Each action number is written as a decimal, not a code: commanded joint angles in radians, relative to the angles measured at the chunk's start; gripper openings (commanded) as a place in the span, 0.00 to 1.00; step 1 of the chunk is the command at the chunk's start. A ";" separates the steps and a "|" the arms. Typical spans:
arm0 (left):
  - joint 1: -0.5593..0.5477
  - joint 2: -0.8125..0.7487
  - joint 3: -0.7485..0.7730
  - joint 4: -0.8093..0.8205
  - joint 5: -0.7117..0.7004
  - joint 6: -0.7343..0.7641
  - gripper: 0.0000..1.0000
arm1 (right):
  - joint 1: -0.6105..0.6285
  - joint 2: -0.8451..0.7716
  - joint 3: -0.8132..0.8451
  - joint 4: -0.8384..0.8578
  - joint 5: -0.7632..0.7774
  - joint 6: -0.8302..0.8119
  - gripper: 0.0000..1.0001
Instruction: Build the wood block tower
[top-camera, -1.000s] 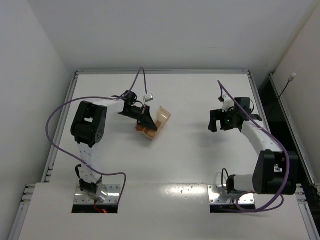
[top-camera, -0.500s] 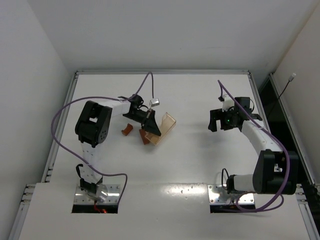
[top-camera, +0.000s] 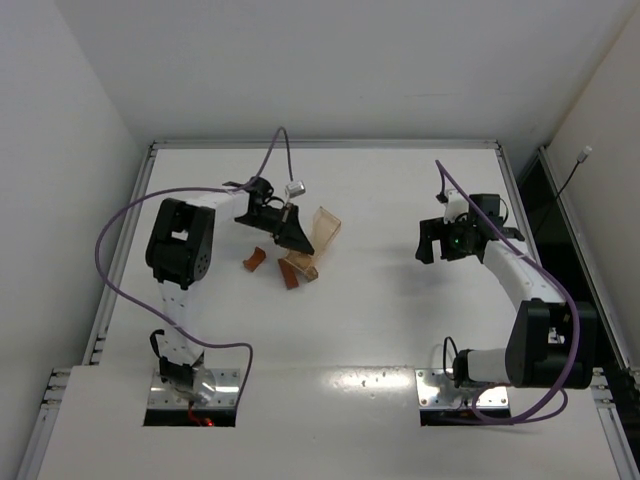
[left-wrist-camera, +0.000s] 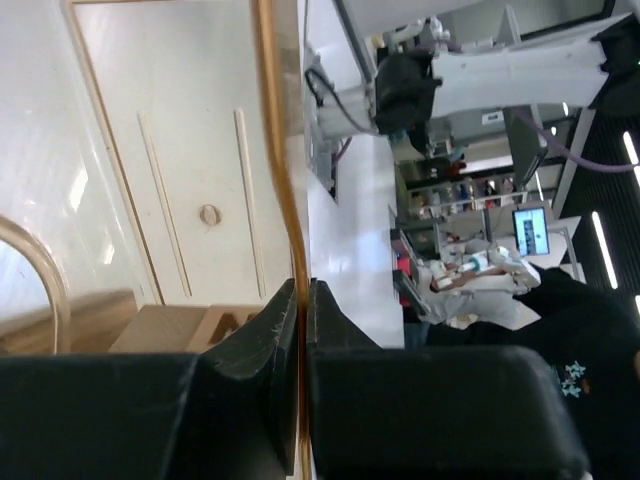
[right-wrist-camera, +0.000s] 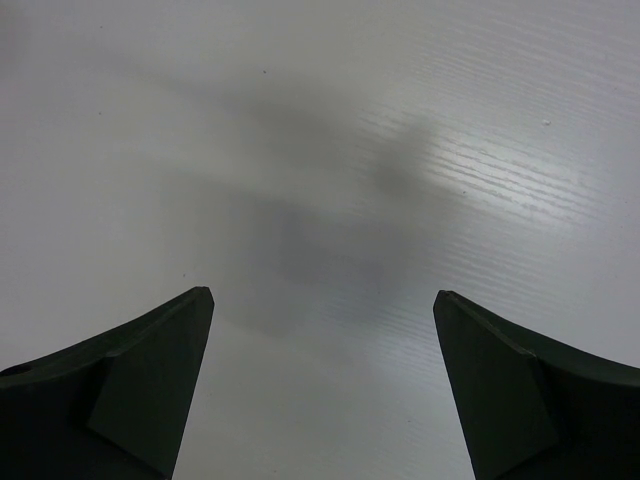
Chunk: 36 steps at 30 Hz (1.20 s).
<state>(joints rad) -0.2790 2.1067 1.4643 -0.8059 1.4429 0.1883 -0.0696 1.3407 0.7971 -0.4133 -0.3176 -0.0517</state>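
Observation:
My left gripper (top-camera: 299, 240) is shut on the wall of a translucent amber box (top-camera: 323, 226) and holds it tilted above the table. Small wooden blocks lie below it: a reddish-brown piece (top-camera: 254, 260), another reddish-brown one (top-camera: 289, 276) and a light tan one (top-camera: 301, 264). In the left wrist view the fingers (left-wrist-camera: 270, 340) pinch the amber wall (left-wrist-camera: 283, 190); through it a tan block with a printed letter (left-wrist-camera: 190, 325) and a curved tan edge (left-wrist-camera: 35, 255) show. My right gripper (top-camera: 436, 245) is open and empty (right-wrist-camera: 322, 300) over bare table, far right of the blocks.
The white table (top-camera: 400, 300) has a raised metal rim (top-camera: 320, 144) at the back and sides. White walls stand around it. The left arm's purple cable (top-camera: 272, 160) loops over the box area.
My left gripper has swung the amber box right, then back and to the left. Blocks have dropped out; a reddish-brown piece now lies apart on the left. The right arm has not moved.

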 joint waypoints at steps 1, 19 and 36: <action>-0.144 -0.077 -0.148 0.084 0.185 -0.044 0.00 | 0.002 0.003 0.037 0.021 -0.029 0.006 0.89; -0.123 -0.107 -0.133 0.088 0.185 -0.073 0.00 | 0.002 0.003 0.033 0.021 -0.029 0.006 0.89; 0.021 0.122 0.102 -0.211 0.185 0.037 0.00 | 0.002 0.003 0.031 0.028 -0.029 0.015 0.88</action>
<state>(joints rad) -0.2787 2.2147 1.6310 -0.9115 1.4509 0.1673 -0.0696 1.3499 0.8009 -0.4202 -0.3229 -0.0513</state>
